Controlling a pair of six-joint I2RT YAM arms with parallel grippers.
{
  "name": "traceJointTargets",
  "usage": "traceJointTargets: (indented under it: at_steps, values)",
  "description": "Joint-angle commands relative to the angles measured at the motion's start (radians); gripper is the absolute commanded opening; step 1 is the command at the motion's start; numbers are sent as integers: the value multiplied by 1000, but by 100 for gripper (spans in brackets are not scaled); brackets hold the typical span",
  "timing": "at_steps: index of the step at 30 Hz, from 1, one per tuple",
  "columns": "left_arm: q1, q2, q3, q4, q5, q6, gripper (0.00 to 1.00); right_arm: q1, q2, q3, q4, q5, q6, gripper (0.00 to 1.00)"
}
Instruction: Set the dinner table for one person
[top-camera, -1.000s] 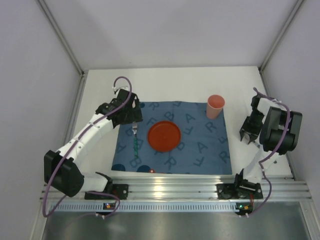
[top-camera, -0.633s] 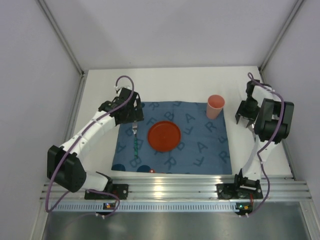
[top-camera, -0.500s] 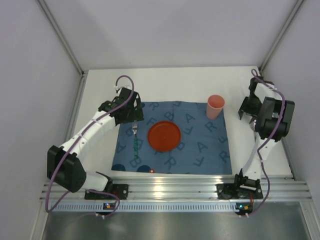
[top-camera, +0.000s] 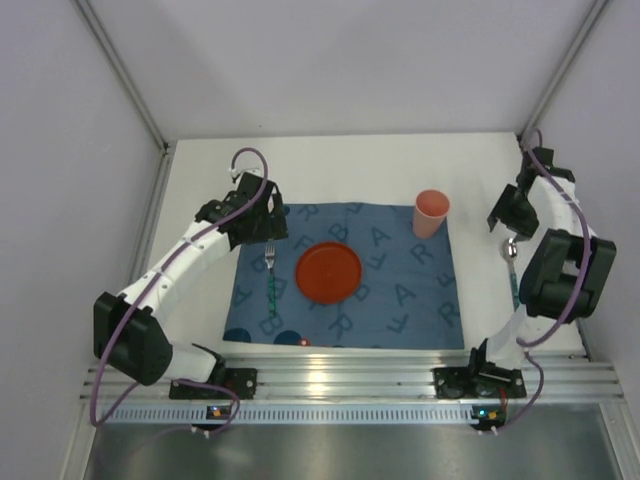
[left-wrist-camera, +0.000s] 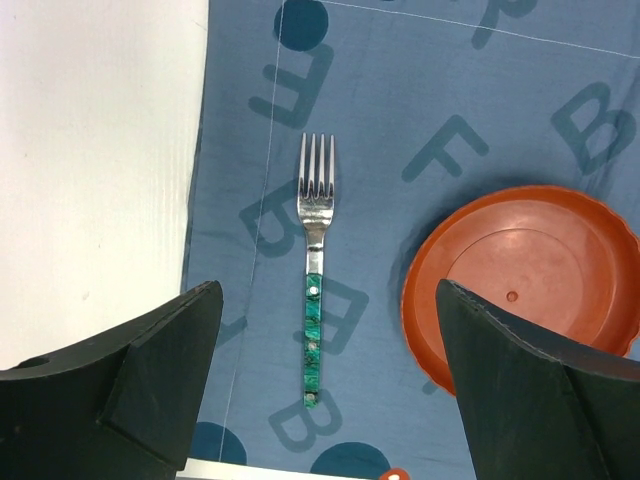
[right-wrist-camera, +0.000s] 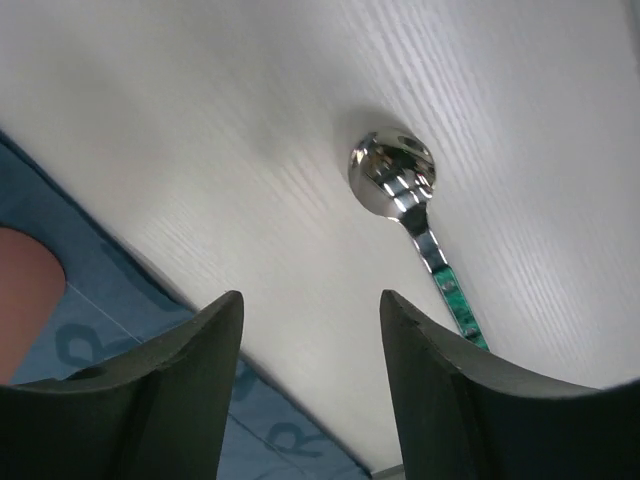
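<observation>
Seen from above, the dinner table (top-camera: 350, 165) is carrying a blue lettered mat (top-camera: 400, 290) at its middle, with an orange plate (top-camera: 329, 272) lying on the cloth, a green-handled fork (top-camera: 270, 275) just left of the plate and a pink cup (top-camera: 431, 212) standing at the mat's far right corner; none of these is shifting from a second ago. The left gripper (top-camera: 262, 222) is still hovering over the mat's far left corner, beyond the fork's tines. The right gripper (top-camera: 503, 213), which was hanging lower beside the mat's right edge a second ago, is now reaching farther out near the cup, uncovering a spoon (top-camera: 512, 268) lying on bare tabletop right of the mat. From the left wrist, the two dark fingers (left-wrist-camera: 160, 370) are standing wide apart, gripping nothing, the fork lying between them on the cloth with the plate's rim just to its right. From the right wrist, the fingers (right-wrist-camera: 175, 390) are likewise parted and empty, the spoon's bowl shining on white tabletop beyond them, its green handle running away to the lower right, the mat's edge and a sliver of cup showing at left.
</observation>
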Motion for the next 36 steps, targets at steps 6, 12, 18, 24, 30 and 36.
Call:
traceJointTargets:
  at_steps: [6,12,18,24,30,36]
  values:
    - [7,-91,-63,33,4,-43,93,-91,-108,-236,37,113,31,66]
    - [7,-130,-123,25,-3,-78,93,-172,-7,-276,113,126,18,65]
    - [7,-132,-120,-1,-22,-86,93,-178,104,-283,176,111,17,47]
    - [7,-129,-108,-16,-33,-84,93,-168,106,-285,187,90,18,0]
    - [7,-114,-79,-2,-29,-60,93,-131,-32,-92,63,152,23,0]
    - [9,-95,-25,5,-24,-34,93,143,-150,279,-156,225,64,0]
